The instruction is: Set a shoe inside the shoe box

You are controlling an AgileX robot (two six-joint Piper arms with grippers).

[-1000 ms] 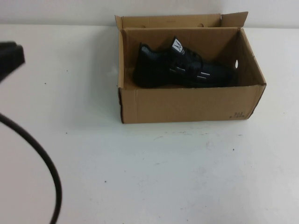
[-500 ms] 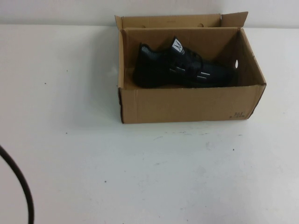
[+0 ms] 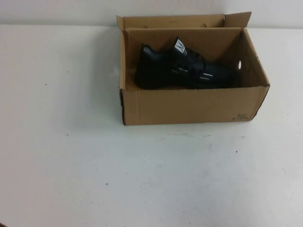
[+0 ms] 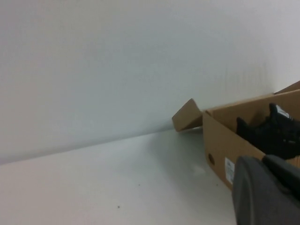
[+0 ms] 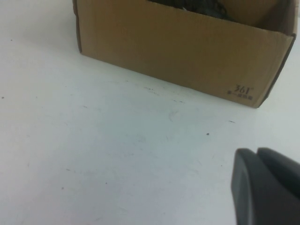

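Note:
The black shoe [image 3: 184, 71] lies on its sole inside the brown cardboard shoe box [image 3: 189, 105], toe toward the end wall with the round hole. Neither arm shows in the high view. In the left wrist view, my left gripper [image 4: 263, 160] is shut and empty, off the box's [image 4: 220, 140] left end, with the shoe [image 4: 274, 136] showing over the rim. In the right wrist view, my right gripper [image 5: 257, 152] is shut and empty above the table, in front of the box's [image 5: 178, 51] long front wall. A sliver of the shoe [image 5: 197, 5] shows there.
The white table [image 3: 142, 179] spreads in front of and to the left of the box. A pale wall [image 3: 57, 12] runs along the far edge, just behind the box's raised flaps [image 3: 236, 20].
The left arm's dark body and cable have withdrawn out of the high view at the lower left. The shoe and the box have not moved.

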